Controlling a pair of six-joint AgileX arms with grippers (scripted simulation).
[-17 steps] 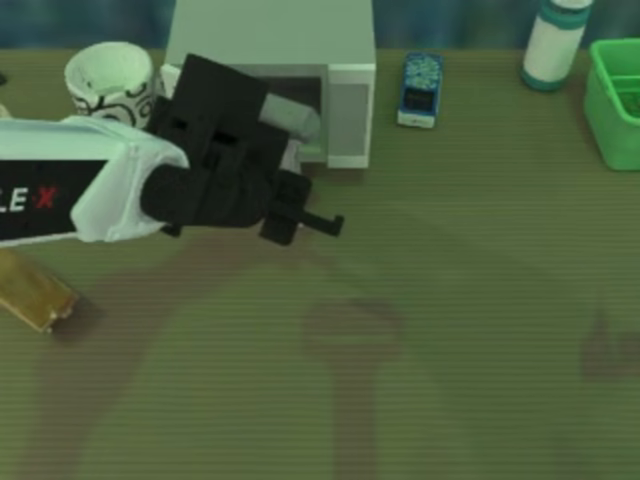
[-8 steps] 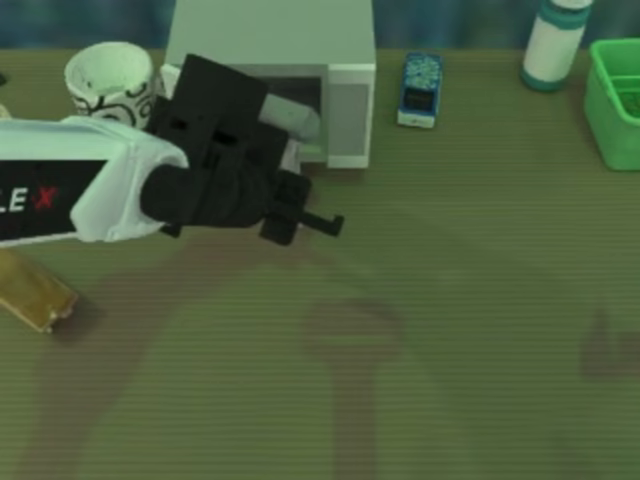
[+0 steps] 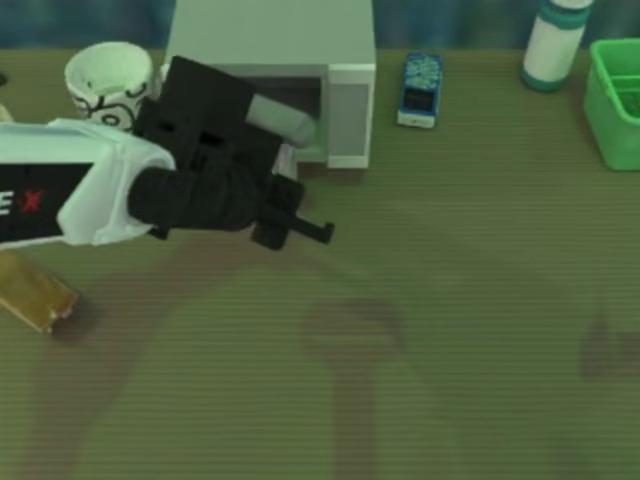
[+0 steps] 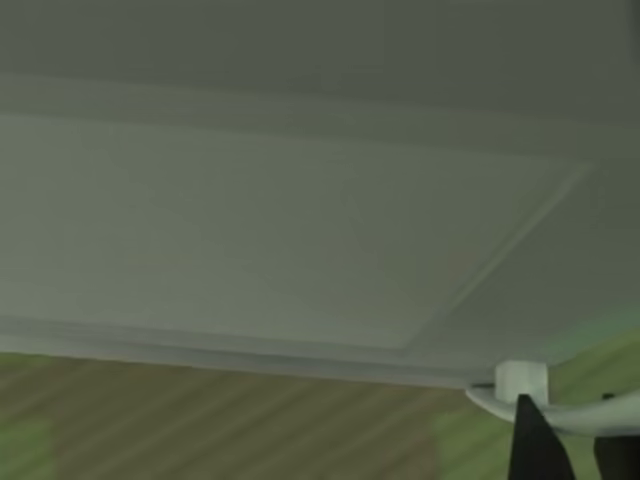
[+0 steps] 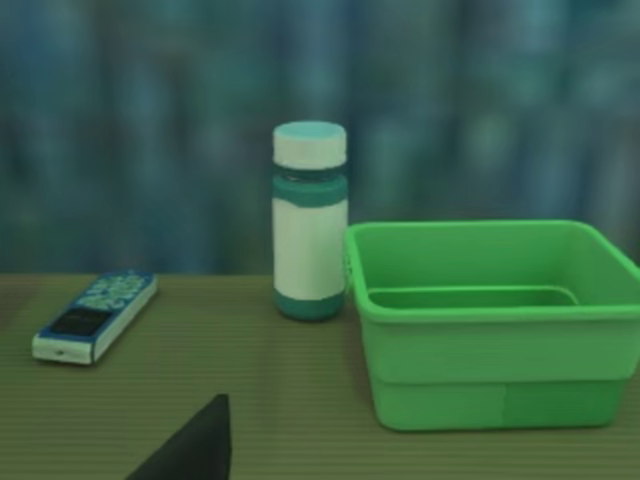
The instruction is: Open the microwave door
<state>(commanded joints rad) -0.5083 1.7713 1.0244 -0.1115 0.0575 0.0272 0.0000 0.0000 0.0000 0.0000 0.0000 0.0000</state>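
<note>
Working alone, the left end effector (image 3: 300,215) sits just in front of the microwave (image 3: 272,40) at the worktop's (image 3: 450,300) back left. The microwave door (image 4: 280,230) is swung partly out, cavity showing; its handle (image 4: 560,408) lies between the fingertips (image 4: 535,445) in the left wrist view, so it looks clamped on the handle. The door's long edge runs out toward the front, hinge side to the left under the arm; the next pull likely sweeps leftward. The right end effector (image 5: 190,450) is parked far right, fingers' state cannot tell. The green bin (image 5: 480,320) looks empty; the cup (image 3: 108,78) contents are unclear.
</note>
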